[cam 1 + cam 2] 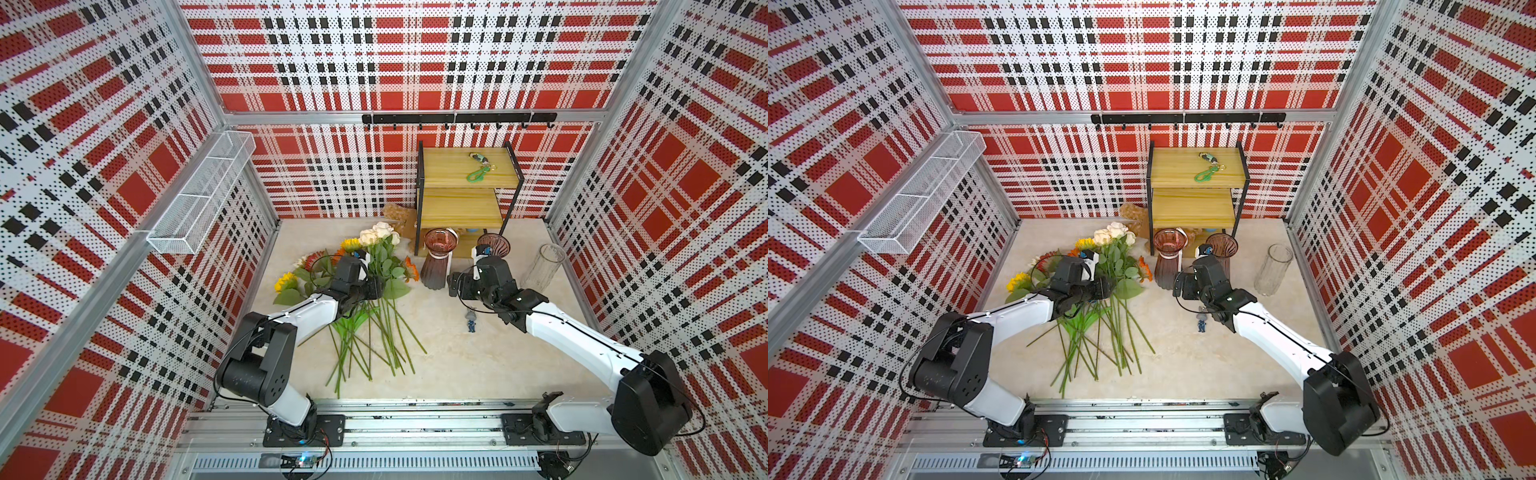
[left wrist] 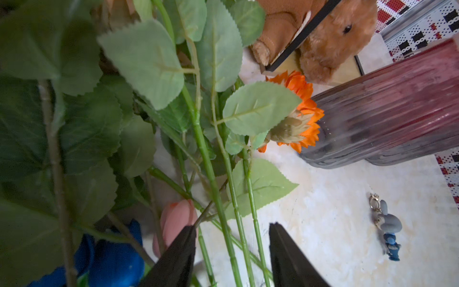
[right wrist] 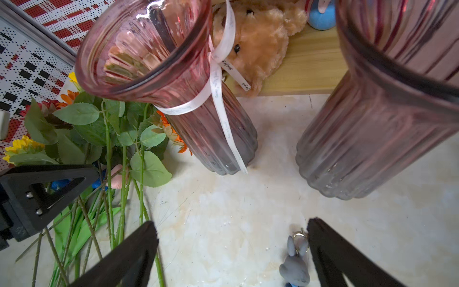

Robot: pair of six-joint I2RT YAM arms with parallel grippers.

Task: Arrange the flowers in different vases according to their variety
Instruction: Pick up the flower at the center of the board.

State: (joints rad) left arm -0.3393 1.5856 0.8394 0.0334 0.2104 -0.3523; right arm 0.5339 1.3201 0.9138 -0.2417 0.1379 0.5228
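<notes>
The flowers (image 1: 374, 299) lie in a heap on the table's left half, white roses (image 1: 380, 235) at the far end and yellow sunflowers (image 1: 286, 282) to the left. My left gripper (image 2: 232, 226) hangs low over the heap, jaws apart, with several green stems between them and none pinched. A pink tulip (image 2: 176, 218) and a blue tulip (image 2: 114, 261) lie beside one finger. Two ribbed purple vases (image 1: 438, 262) (image 1: 494, 245) and a clear cylinder vase (image 1: 544, 266) stand upright at the right. My right gripper (image 3: 232, 222) is wide open and holds nothing, in front of the ribbed vases.
A grey rabbit keychain (image 1: 471, 322) lies on the table under my right gripper. A wooden three-tier shelf (image 1: 465, 199) stands at the back with a green keychain (image 1: 478, 172) on top and a plush bear (image 3: 258, 42) underneath. A white wire basket (image 1: 203, 195) hangs on the left wall.
</notes>
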